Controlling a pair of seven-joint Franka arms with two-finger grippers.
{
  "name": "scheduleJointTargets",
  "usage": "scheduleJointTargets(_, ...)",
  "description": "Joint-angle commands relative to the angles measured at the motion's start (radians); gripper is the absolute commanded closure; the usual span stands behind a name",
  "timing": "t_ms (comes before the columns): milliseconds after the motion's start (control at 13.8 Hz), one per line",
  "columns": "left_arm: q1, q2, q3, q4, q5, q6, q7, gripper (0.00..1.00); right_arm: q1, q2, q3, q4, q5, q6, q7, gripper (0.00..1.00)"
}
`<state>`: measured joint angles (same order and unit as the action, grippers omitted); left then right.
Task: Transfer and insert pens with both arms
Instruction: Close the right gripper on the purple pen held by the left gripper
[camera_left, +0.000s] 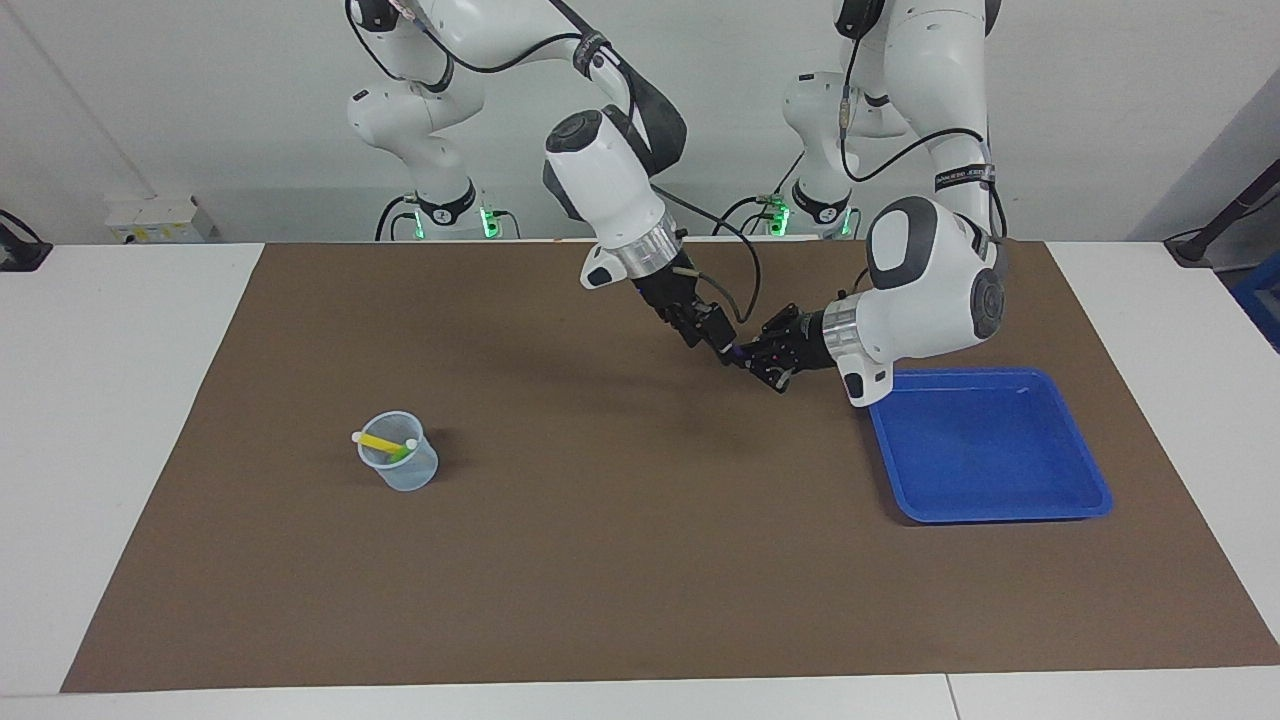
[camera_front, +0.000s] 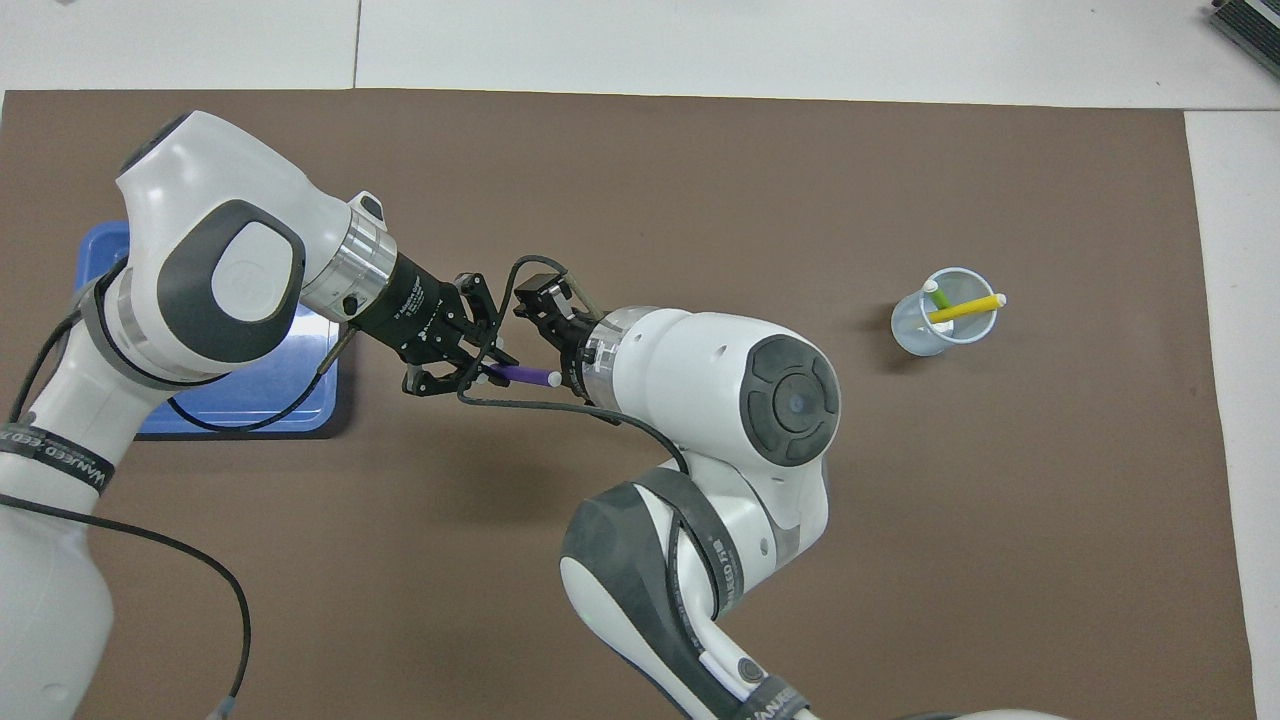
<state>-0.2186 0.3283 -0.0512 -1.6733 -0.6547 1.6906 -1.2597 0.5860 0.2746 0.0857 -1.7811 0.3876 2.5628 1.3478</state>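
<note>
My left gripper (camera_left: 748, 356) (camera_front: 487, 368) is shut on the purple pen (camera_front: 522, 374) and holds it tilted, cap end up, in the air over the mat, beside the tray. The pen's pale cap points toward the right arm's end of the table. My right gripper (camera_left: 718, 338) (camera_front: 540, 305) is open, slanting down right at that cap end, and it hides the cap in the facing view. I cannot tell whether it touches the pen. The yellow pen (camera_left: 378, 441) (camera_front: 965, 308) and the green pen (camera_left: 401, 455) (camera_front: 938, 296) lean in a clear cup (camera_left: 400, 472) (camera_front: 915, 335).
A blue tray (camera_left: 990, 445) (camera_front: 200, 410) lies on the brown mat (camera_left: 620, 560) toward the left arm's end. The cup stands toward the right arm's end. The white bases of my two arms, with green lights, stand at the robots' edge.
</note>
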Motion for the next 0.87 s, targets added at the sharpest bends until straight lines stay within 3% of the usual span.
scheduleJointTargets(0, -0.013, -0.026, 0.010, -0.032, -0.020, 0.023, -0.020, 1.00, 0.023, 0.021, 0.002, 0.008, 0.022, 0.031, 0.028, 0.17)
scheduleJointTargets(217, -0.013, -0.026, 0.010, -0.034, -0.019, 0.024, -0.021, 1.00, 0.023, 0.021, 0.003, 0.008, 0.022, 0.031, 0.045, 0.25)
scheduleJointTargets(362, -0.013, -0.028, 0.010, -0.037, -0.017, 0.024, -0.020, 1.00, 0.023, 0.021, 0.003, 0.008, 0.022, 0.030, 0.048, 0.39)
scheduleJointTargets(579, -0.013, -0.031, 0.010, -0.039, -0.017, 0.024, -0.020, 1.00, 0.023, 0.021, 0.003, 0.008, 0.022, 0.030, 0.048, 0.68)
scheduleJointTargets(724, -0.013, -0.031, 0.010, -0.039, -0.017, 0.024, -0.020, 1.00, 0.023, 0.021, 0.003, 0.008, 0.022, 0.027, 0.048, 1.00)
scheduleJointTargets(796, -0.013, -0.031, 0.010, -0.039, -0.017, 0.024, -0.020, 1.00, 0.021, 0.021, 0.003, 0.008, 0.022, 0.027, 0.047, 1.00)
